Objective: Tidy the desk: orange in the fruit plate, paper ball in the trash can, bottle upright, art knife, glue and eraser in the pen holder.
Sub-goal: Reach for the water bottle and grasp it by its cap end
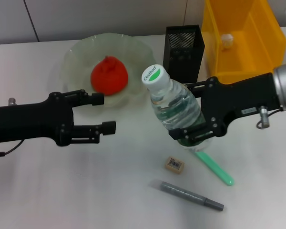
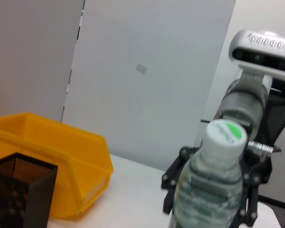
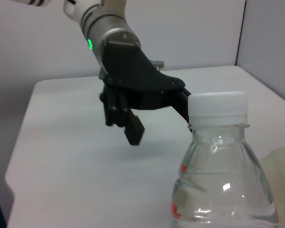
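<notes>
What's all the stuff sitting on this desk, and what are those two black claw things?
Water bottle: one, clear with white and green cap, upright mid-desk, held by the right claw.
Orange: one, orange-red, in the plate.
Fruit plate: one, pale translucent green, back of desk.
Pen holder: one, black mesh, behind the bottle.
Bin: one, yellow, back on the robot's right, with a small whitish object inside.
Eraser: one, small, tan, in front of the bottle.
Green stick-shaped item: one, lying partly under the right claw.
Grey pen-like item: one, nearest the front edge.
Left gripper: black, open, beside the plate, holding nothing.
Right gripper: black, closed on the bottle's body.
</notes>
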`<move>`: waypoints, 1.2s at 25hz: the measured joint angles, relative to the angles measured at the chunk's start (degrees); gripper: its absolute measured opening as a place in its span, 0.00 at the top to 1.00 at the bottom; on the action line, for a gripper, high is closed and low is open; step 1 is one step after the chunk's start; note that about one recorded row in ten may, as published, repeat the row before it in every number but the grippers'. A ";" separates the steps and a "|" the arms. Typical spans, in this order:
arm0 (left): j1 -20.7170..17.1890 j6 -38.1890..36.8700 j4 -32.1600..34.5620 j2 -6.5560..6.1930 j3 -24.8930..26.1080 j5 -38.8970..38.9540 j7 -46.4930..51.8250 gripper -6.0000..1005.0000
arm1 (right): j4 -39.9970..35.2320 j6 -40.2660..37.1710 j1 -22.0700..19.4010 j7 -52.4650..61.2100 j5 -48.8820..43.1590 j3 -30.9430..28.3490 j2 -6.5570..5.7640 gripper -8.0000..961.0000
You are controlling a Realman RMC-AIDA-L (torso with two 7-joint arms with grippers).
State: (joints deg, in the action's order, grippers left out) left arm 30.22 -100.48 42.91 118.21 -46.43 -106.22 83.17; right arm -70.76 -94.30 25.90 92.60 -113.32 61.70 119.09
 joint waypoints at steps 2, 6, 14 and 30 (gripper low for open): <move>0.38 0.94 -0.49 0.11 0.03 1.01 0.03 0.22 | 3.14 1.17 0.97 -2.11 0.40 -0.05 0.01 0.20; 0.91 2.37 -1.42 0.16 -0.16 1.92 0.04 0.22 | 8.06 2.10 2.81 -5.88 1.19 -0.67 -0.04 0.20; 2.96 4.54 -5.12 0.27 -0.30 2.68 0.03 0.22 | 13.65 4.42 5.03 -10.55 3.07 -0.73 0.01 0.20; 2.21 2.85 -7.85 0.33 -0.41 9.95 -2.08 0.23 | 25.68 11.24 10.44 -17.10 5.06 -0.59 0.16 0.20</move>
State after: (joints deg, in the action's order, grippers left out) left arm 32.43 -97.63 35.07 118.53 -46.84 -96.27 81.08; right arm -45.08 -83.06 36.35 75.50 -108.26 61.11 119.25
